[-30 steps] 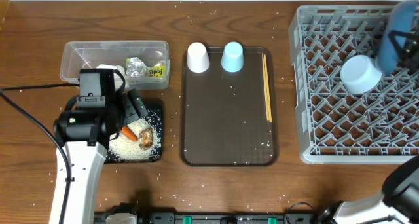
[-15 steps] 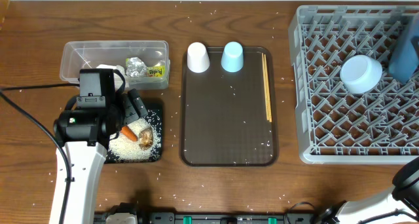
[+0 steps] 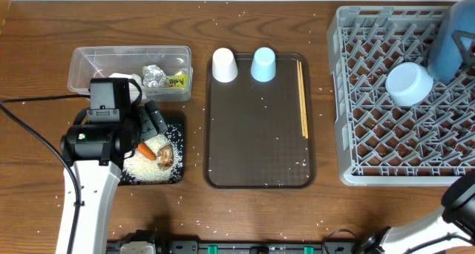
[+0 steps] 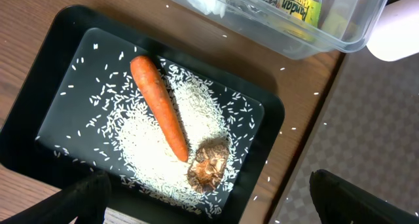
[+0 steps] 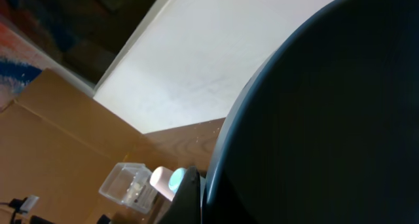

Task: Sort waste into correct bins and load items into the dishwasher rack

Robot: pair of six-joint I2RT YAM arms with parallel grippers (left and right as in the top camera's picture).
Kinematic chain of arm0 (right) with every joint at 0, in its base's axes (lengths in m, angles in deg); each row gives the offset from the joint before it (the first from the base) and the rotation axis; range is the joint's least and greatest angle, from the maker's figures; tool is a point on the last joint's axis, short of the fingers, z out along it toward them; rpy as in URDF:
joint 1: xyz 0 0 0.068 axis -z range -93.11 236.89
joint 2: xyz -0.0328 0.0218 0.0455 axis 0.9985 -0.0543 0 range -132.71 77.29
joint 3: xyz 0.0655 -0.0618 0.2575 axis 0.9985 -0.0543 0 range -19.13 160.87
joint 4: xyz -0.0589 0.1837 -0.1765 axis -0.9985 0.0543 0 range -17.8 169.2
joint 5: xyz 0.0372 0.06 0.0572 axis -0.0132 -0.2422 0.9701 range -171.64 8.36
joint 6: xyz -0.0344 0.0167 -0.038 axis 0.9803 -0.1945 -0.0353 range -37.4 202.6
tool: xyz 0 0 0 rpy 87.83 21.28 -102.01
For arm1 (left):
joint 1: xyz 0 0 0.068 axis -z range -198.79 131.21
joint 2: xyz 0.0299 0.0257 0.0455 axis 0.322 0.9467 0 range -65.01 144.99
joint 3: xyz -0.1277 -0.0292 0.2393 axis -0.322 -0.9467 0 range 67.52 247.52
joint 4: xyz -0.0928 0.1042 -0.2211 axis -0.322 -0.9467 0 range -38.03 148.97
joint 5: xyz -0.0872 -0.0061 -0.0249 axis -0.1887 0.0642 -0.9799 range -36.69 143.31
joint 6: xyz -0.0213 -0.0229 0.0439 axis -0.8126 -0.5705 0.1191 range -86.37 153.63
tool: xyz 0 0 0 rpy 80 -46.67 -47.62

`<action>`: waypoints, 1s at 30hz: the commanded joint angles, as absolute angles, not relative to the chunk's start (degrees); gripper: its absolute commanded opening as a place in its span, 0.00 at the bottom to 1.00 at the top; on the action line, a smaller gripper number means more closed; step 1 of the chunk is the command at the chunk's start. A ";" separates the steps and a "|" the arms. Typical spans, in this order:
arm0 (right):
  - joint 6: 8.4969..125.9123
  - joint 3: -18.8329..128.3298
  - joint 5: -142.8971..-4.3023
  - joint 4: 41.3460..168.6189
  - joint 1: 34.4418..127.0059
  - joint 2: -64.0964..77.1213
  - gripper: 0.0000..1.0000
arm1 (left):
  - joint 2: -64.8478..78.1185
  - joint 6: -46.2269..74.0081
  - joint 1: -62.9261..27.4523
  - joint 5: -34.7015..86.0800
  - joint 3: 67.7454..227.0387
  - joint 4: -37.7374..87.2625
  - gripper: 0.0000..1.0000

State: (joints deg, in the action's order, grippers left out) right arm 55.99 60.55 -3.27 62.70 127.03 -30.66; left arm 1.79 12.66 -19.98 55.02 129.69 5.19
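My left gripper [image 4: 209, 207] hangs open above the shallow black tray [image 4: 59, 67], which holds an orange carrot [image 4: 160, 112], a brown food lump [image 4: 208, 165] and loose white rice [image 4: 147, 142]. The clear tub [image 3: 89, 64] behind it contains a foil ball [image 3: 154, 75], a green-yellow packet [image 3: 177, 81] and a napkin [image 3: 132, 80]. My right gripper [image 5: 203, 191] is shut on the dark-blue plate [image 3: 451, 42], held on edge over the grey rack [image 3: 356, 135]. A white bowl [image 3: 409, 83] lies upside down in the rack. The white cup [image 3: 225, 65], light-blue cup [image 3: 263, 64] and chopsticks [image 3: 302, 98] rest on the brown serving tray [image 3: 256, 142].
Stray rice grains dot the wooden table [image 3: 245, 209]. A black cable [image 3: 30, 128] trails off left of my left arm. The plate fills most of the right wrist view, leaving only a far glimpse of the tub and cups.
The blue plate has shifted and turned over the rack's far right, showing a broader face now. My left arm and everything on the left stay as they were.
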 commanded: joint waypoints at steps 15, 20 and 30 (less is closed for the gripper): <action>34.64 61.34 -0.32 37.83 126.35 -38.22 0.01 | 1.95 12.98 -20.11 55.50 129.62 5.01 0.98; 23.03 61.34 -1.31 23.38 126.24 -38.22 0.01 | 1.97 13.01 -20.11 55.50 129.62 5.01 0.98; 25.76 61.34 -3.82 27.05 123.88 -38.24 0.01 | 1.95 12.98 -20.11 55.50 129.62 5.01 0.98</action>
